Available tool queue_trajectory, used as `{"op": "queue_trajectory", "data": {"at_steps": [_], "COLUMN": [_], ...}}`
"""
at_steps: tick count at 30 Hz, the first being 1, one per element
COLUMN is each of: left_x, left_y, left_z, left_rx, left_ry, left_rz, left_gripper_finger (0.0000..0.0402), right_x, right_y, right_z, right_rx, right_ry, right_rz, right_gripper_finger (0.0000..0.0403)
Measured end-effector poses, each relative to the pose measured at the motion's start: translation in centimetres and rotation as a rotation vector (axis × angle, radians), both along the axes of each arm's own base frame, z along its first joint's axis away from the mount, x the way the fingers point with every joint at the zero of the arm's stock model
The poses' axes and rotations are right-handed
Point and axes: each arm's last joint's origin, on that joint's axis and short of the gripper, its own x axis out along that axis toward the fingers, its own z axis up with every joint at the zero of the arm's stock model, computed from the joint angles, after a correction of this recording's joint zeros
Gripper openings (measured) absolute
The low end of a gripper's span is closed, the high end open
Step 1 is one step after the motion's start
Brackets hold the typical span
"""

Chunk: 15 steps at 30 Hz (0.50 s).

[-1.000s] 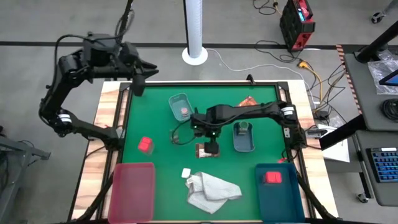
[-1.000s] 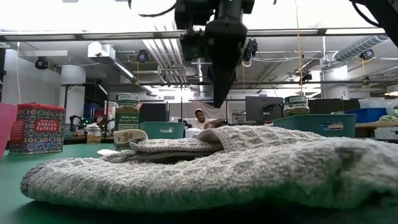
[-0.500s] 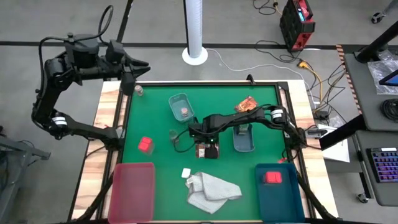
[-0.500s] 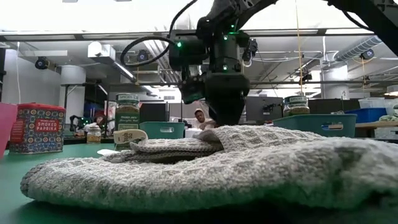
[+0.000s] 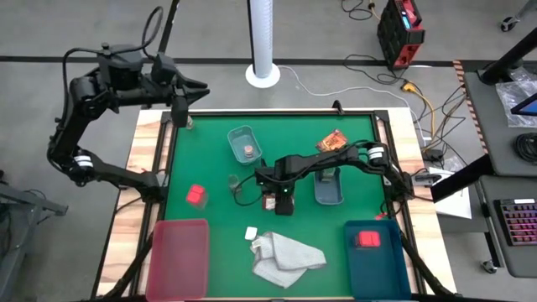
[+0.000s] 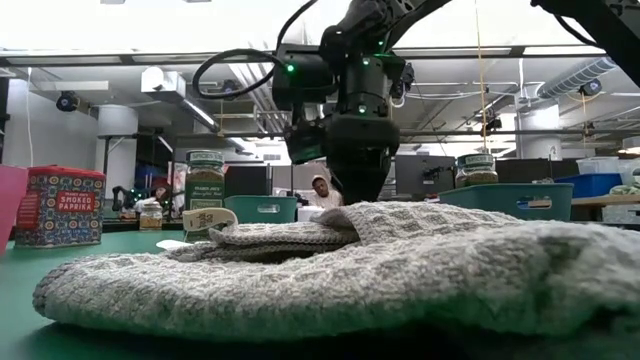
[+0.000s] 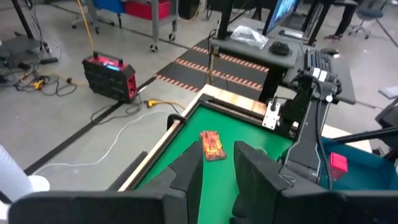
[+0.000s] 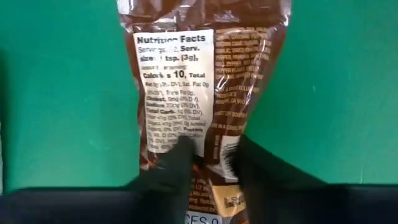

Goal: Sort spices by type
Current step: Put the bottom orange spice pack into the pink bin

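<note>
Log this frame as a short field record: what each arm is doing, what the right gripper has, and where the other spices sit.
right gripper: down at mat centre, fingers closed on brown packet
left gripper: raised over the table's far left corner, holding nothing visible
red-orange packet: flat on mat, far right
red block: loose on mat, left
second red block: inside dark blue bin
cloth: crumpled at near edge

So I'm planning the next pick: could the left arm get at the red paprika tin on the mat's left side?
Probably yes. The red paprika tin stands alone on open mat, while the left gripper hangs above the table's far-left corner, with nothing between them.
</note>
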Motion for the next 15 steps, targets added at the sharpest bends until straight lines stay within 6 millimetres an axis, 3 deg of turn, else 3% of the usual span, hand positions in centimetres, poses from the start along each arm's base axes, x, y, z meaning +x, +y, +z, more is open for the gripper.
{"op": "queue_trajectory", "data": {"at_steps": [3,7,12,15], "left_x": [0.9,1.9,2.5,3.1], "left_y": [0.4,0.8,-0.3,-1.9], "left_z": [-0.6,-0.9,-0.4,-0.5], "left_rx": [-0.016,-0.033,-0.013,-0.003], "left_ry": [0.026,0.034,-0.014,-0.01], "left_rz": [-0.001,-0.02,-0.207,-0.323], "left_gripper_finger": [0.0075,0.0075,0.0075,0.0075], "right_x": [-0.2,-1.9,-5.8,-8.3], "right_y": [-0.2,-1.2,-2.7,-3.1], "right_z": [0.7,4.2,14.3,18.1], "right_rx": [-0.001,0.003,0.006,0.107], "right_ry": [-0.01,0.001,-0.277,-0.475], "right_rz": [0.042,0.007,-0.027,0.007], "right_gripper_finger": [0.0029,0.002,0.0015,0.0015]}}
